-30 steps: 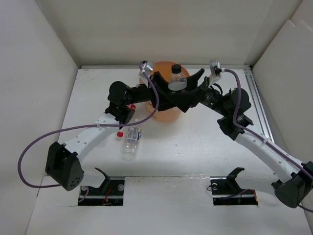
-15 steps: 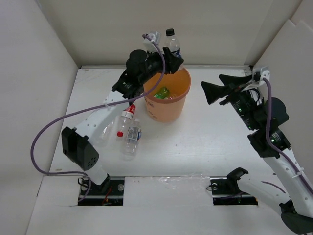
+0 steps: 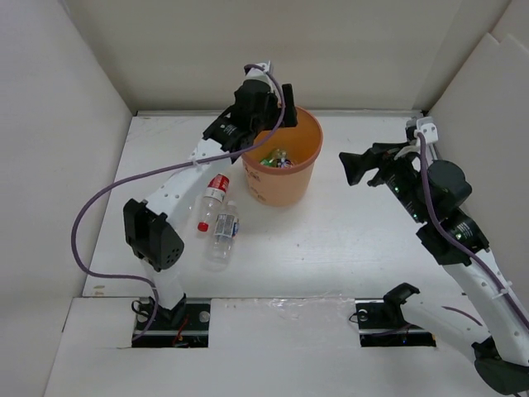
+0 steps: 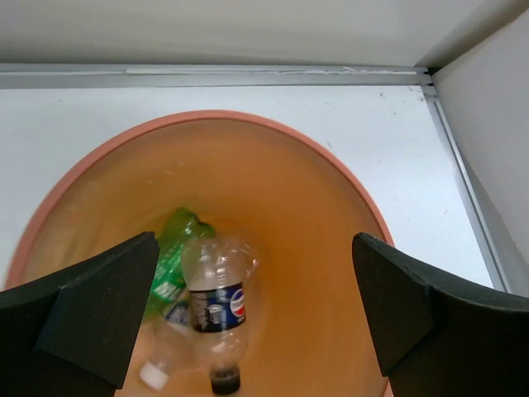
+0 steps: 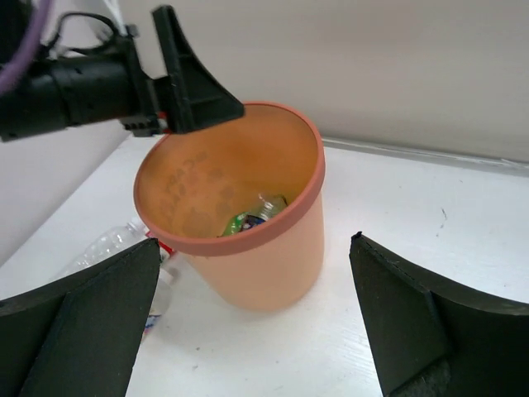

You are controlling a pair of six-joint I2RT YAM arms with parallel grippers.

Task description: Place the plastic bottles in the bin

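Lying at the bottom of the bin [image 3: 281, 188] are the green bottle [image 4: 172, 258] and the blue-label bottle [image 4: 216, 304], w/ a white-capped one partly showing beside them. The bin is standing upright at the far centre of the tabletop [image 3: 331, 240].

Two more bottles are lying on their sides on the tabletop, just near-left of the bin: the red-label bottle [image 3: 216, 188], close to the bin wall, and the clear bottle [image 3: 221, 235], nearer the arm bases. Their long axes are running approx. near-to-far, slightly slanted. A red cap [image 3: 202, 225] is showing at the near end of the red-label bottle.

The left hand [image 4: 254, 241] is hovering over the bin's far-left rim, fingers spread wide, holding nothing. The right hand [image 3: 349, 165] is hanging well right of the bin, fingers also spread, empty.

Judgement: task is part done. The outside bottles are lying base-ward of the left hand, and the bin is standing between them and the right hand, so the left arm is nearer. The next pick is likely calling for fingers closing across a bottle's width, i.e. left-right.
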